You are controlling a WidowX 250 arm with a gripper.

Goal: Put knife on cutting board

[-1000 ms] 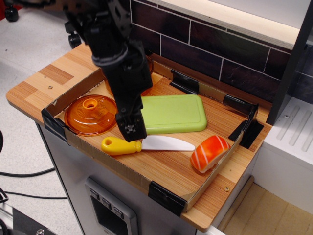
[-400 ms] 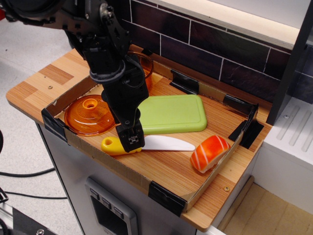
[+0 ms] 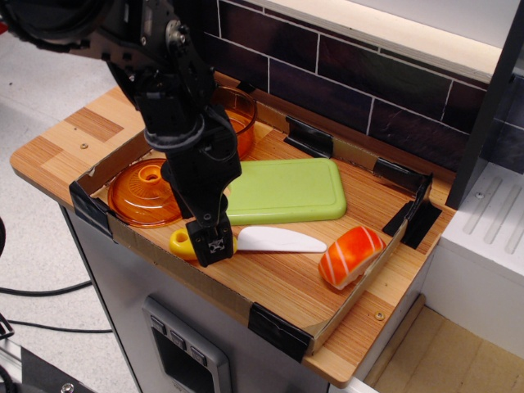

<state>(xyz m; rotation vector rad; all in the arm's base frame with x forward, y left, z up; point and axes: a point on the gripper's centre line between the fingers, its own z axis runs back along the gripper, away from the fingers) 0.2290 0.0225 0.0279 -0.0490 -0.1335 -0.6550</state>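
The knife point(image 3: 278, 240) lies flat on the wooden tray floor just in front of the cutting board, white blade pointing right. Only the left end of its yellow handle point(image 3: 178, 242) shows. The light green cutting board point(image 3: 286, 190) lies flat in the middle of the tray with nothing on it. My gripper point(image 3: 211, 244) points down and sits low over the knife's handle, covering most of it. One black finger faces the camera and the other is hidden behind it, so the jaw gap does not show.
A round orange lid point(image 3: 141, 194) lies left of the board. An orange pot point(image 3: 236, 119) stands behind my arm. A toy salmon sushi point(image 3: 352, 255) lies at the right. A low cardboard wall point(image 3: 205, 282) rims the tray. A dark tiled wall point(image 3: 368, 90) stands behind.
My gripper has moved down and slightly left, from just above the handle to low over it. The knife and the board have stayed where they were.
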